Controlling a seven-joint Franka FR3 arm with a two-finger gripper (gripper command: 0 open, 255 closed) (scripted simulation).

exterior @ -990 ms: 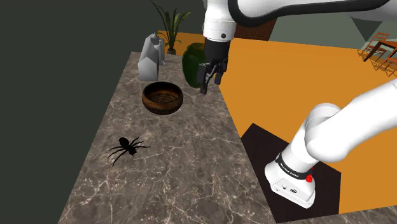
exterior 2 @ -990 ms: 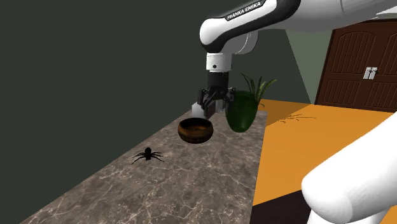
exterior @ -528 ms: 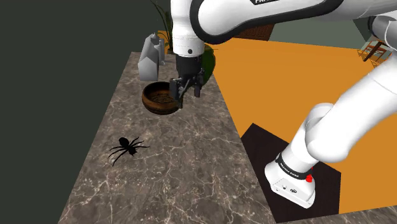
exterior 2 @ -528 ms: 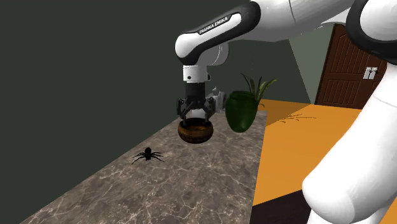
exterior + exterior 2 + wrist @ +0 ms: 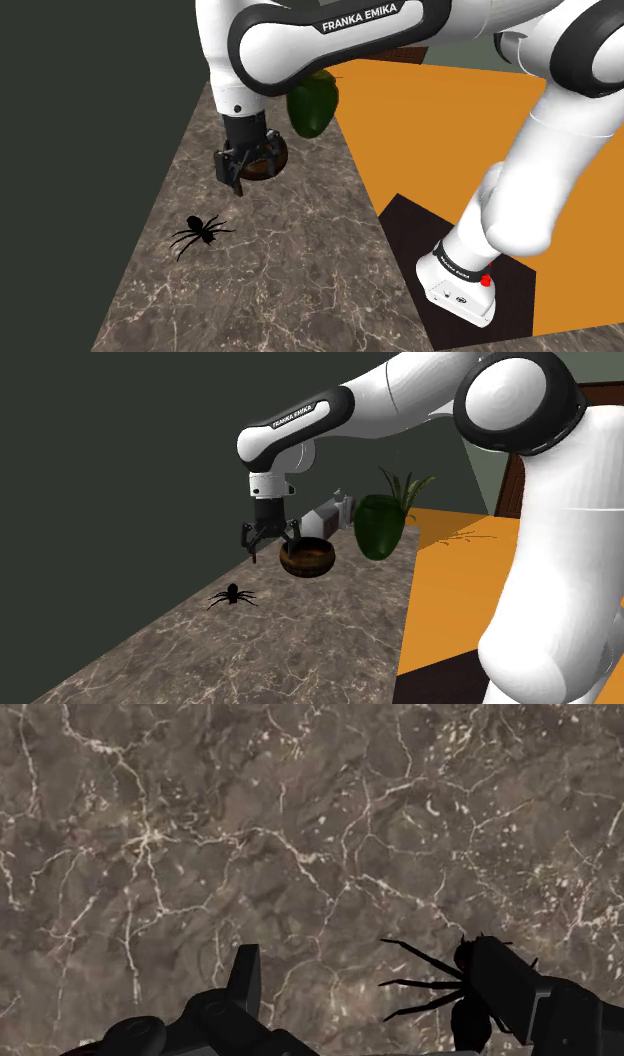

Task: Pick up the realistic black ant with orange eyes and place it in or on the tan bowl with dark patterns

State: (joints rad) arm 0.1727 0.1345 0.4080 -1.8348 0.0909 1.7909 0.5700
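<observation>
Nothing is yet lifted: the ant (image 5: 200, 232) is seen lying on the counter (image 5: 290, 285), the gripper (image 5: 245, 172) is spread empty nearby, the bowl (image 5: 307, 556) is unfilled.

"FRANKA EMIKA" on the arm (image 5: 330, 40)

Bare marble counter (image 5: 290, 285) lies open around the black ant (image 5: 203, 232); the brown bowl (image 5: 307, 558) and green vase (image 5: 378, 527) crowd the far end.

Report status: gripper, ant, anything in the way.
Gripper open, empty, hovering over marble counter. Ant flat on counter, apart from gripper. Bowl just beside gripper.
</observation>
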